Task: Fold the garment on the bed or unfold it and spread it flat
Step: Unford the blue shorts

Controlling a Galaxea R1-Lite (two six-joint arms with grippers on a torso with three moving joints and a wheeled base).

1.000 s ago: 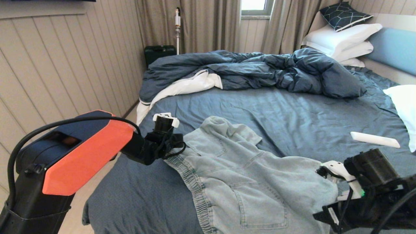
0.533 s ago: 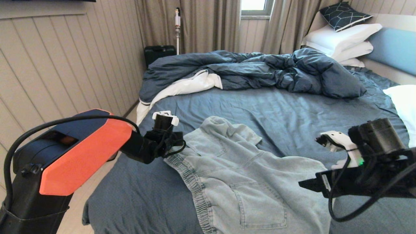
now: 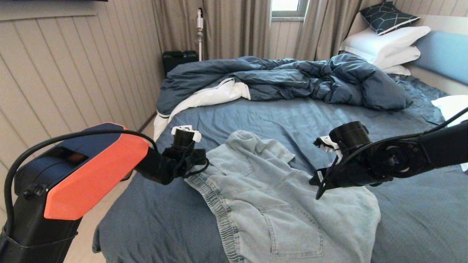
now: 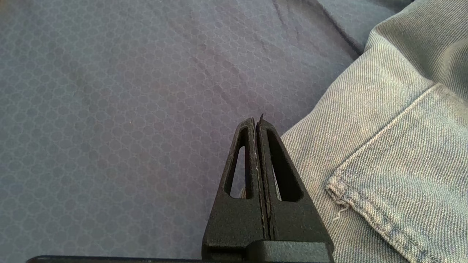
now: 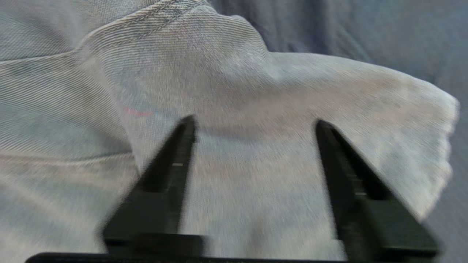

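Observation:
The garment, pale blue denim shorts (image 3: 270,197), lies crumpled on the bed's slate-blue sheet (image 3: 329,120), its gathered waistband (image 3: 219,215) toward my left. My left gripper (image 4: 257,122) is shut with nothing between its fingers. It rests low over the sheet right beside the shorts' fabric (image 4: 384,146), at their far-left corner (image 3: 197,166). My right gripper (image 5: 256,126) is open and hovers just above the shorts' right leg (image 5: 274,84), and its fingers (image 3: 323,180) point down at the cloth. The drawstring is hidden.
A rumpled dark blue duvet (image 3: 285,78) with white lining covers the far part of the bed. White pillows (image 3: 387,44) and a dark patterned cushion (image 3: 387,16) lean on the light blue headboard (image 3: 442,54). Another white pillow (image 3: 453,106) lies at the right edge.
My right arm has moved from the near-right corner and swung left, so its gripper now hangs over the shorts' right leg. The left arm and the shorts have stayed put.

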